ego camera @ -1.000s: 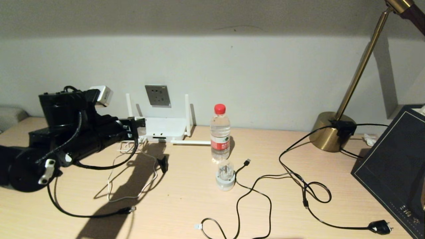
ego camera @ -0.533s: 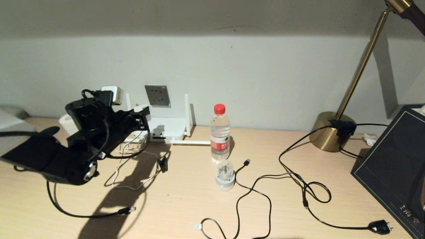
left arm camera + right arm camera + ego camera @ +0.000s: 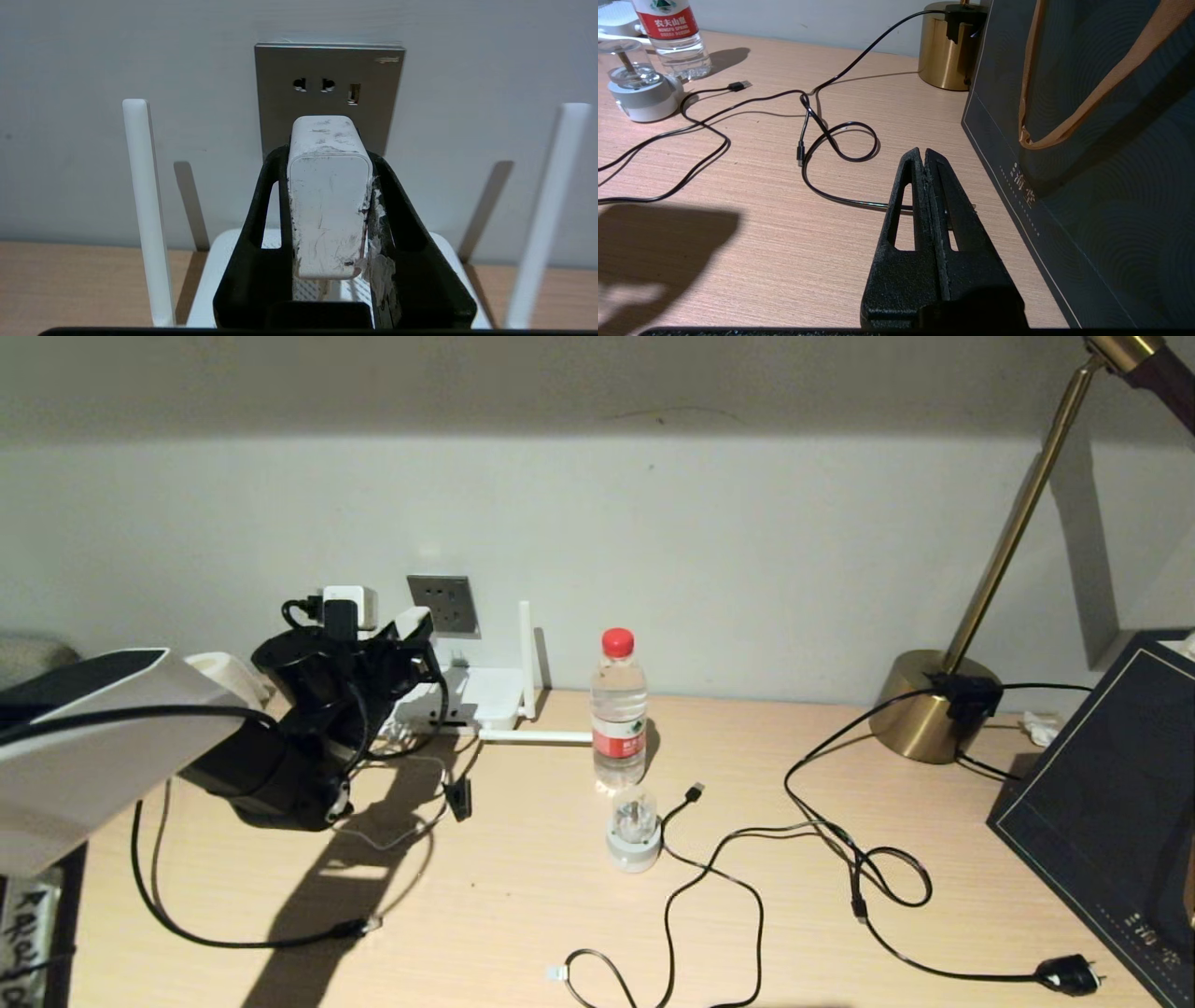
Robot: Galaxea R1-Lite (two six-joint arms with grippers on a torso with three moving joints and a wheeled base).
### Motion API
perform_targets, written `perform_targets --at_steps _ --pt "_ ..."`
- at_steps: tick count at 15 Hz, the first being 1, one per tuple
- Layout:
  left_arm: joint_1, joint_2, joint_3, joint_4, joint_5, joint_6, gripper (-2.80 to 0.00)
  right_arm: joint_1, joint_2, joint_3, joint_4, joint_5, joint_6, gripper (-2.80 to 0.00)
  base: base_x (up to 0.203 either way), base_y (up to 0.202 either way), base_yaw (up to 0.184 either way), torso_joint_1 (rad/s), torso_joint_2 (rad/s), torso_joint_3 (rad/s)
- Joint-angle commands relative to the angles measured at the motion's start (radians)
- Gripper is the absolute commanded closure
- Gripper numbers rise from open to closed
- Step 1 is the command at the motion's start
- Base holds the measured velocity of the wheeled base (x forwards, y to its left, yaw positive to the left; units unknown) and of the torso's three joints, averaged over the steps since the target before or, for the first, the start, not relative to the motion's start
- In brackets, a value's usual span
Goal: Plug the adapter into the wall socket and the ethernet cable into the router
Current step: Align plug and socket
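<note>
My left gripper [image 3: 329,156] is shut on the adapter [image 3: 329,196], a scuffed white block held between the black fingers [image 3: 261,196]. It hangs just in front of the lower part of the grey wall socket [image 3: 329,88], above the router [image 3: 210,261]; I cannot tell whether it touches the plate. In the head view the adapter [image 3: 351,600] sits left of the wall socket [image 3: 443,605], over the router [image 3: 481,695]. The ethernet cable [image 3: 233,943] lies loose at the table's front left, its clear plug tip [image 3: 372,924] free. My right gripper [image 3: 923,154] is shut and empty above the table.
A water bottle [image 3: 619,709] and a round white-and-clear gadget [image 3: 634,831] stand mid-table. Black cords loop to the right, with a USB tip [image 3: 695,791] and a mains plug [image 3: 1064,975]. A brass lamp base [image 3: 934,705] and a dark bag [image 3: 1102,803] fill the right side. A small black clip [image 3: 457,796] lies near the router.
My left arm has swung right and toward the wall, carrying the adapter from left of the router to just in front of the wall socket. The right arm has not moved.
</note>
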Motion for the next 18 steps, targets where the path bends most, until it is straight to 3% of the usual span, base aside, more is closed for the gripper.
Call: perform_targets --at_steps 1,8,18 --pt "-0.001 0.061 -0.028 -0.029 0.000 0.021 0.00 0.000 0.000 0.035 -0.001 0.000 -0.001 0.00 0.000 0.000 0.000 0.000 0.00 0.000" --pt "0.000 0.086 -0.039 -0.166 -0.006 0.026 0.00 0.000 0.000 0.035 -0.001 0.000 -0.001 0.00 0.000 0.000 0.000 0.000 0.00 0.000" --pt "0.000 0.099 -0.039 -0.167 -0.004 0.026 0.00 0.000 0.000 0.035 -0.001 0.000 -0.001 0.00 0.000 0.000 0.000 0.000 0.00 0.000"
